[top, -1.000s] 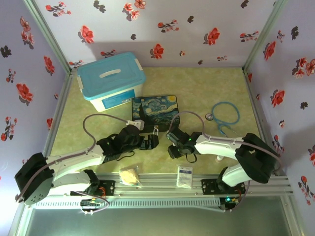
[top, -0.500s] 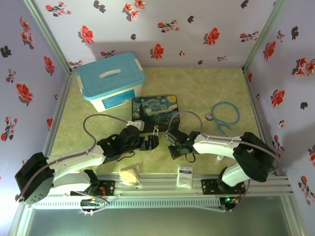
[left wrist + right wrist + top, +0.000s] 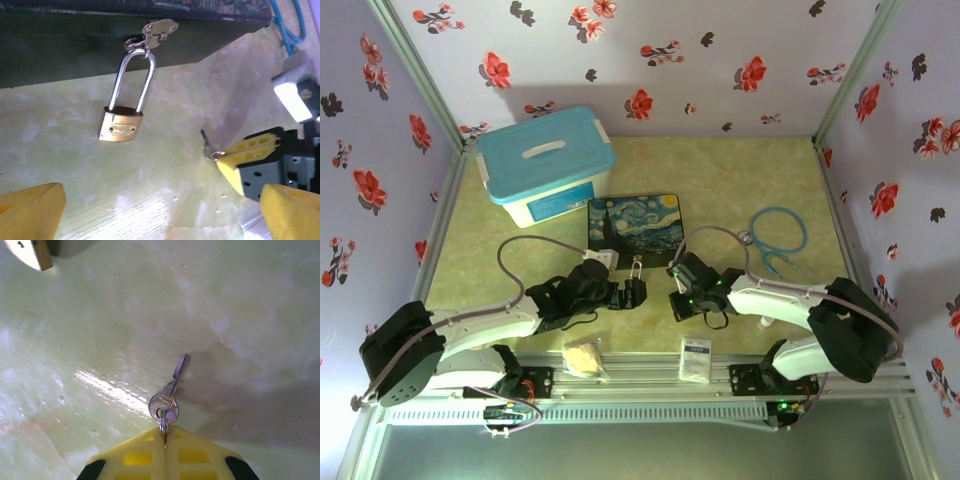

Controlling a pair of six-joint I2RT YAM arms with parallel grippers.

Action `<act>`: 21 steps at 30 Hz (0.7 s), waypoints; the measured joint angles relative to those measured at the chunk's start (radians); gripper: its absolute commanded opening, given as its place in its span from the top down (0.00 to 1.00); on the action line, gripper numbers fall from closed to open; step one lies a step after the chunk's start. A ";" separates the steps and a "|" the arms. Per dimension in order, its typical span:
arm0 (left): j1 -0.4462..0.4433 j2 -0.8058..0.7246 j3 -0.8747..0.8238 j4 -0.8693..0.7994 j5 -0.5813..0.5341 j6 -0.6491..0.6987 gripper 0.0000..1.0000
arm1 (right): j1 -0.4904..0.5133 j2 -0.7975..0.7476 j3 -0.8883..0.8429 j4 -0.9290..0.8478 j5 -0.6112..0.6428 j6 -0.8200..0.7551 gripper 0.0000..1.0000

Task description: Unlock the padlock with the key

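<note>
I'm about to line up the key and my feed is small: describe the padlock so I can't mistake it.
Find the dark painted tin at the middle of the table, just right of the blue-lidded tub. At the middle of its near edge hangs the padlock, its shackle through the tin's silver latch. It is the only brass-gold block with a long thin silver loop.

Bright, even light; glossy table glare

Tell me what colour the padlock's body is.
Brass-gold; the padlock hangs by its silver shackle. The left wrist view shows it best.
</note>
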 measured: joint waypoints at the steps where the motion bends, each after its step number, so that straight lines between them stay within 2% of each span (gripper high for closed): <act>1: 0.000 0.008 0.001 -0.001 0.002 0.000 0.00 | -0.003 0.003 0.004 -0.011 0.010 0.003 1.00; 4: -0.001 0.029 0.010 -0.002 0.008 0.000 0.00 | -0.004 0.030 0.032 -0.055 0.040 0.019 0.86; 6: -0.001 0.037 0.020 -0.004 0.013 0.000 0.00 | -0.003 0.039 0.045 -0.074 0.064 0.034 0.71; 8: -0.001 0.039 0.027 -0.003 0.014 0.000 0.00 | -0.004 0.039 0.048 -0.085 0.080 0.045 0.63; 14: -0.002 0.040 0.028 -0.002 0.014 0.001 0.00 | -0.002 0.036 0.056 -0.101 0.103 0.055 0.57; 21: -0.002 0.055 0.028 -0.001 0.014 0.002 0.00 | -0.002 0.051 0.063 -0.096 0.121 0.038 0.58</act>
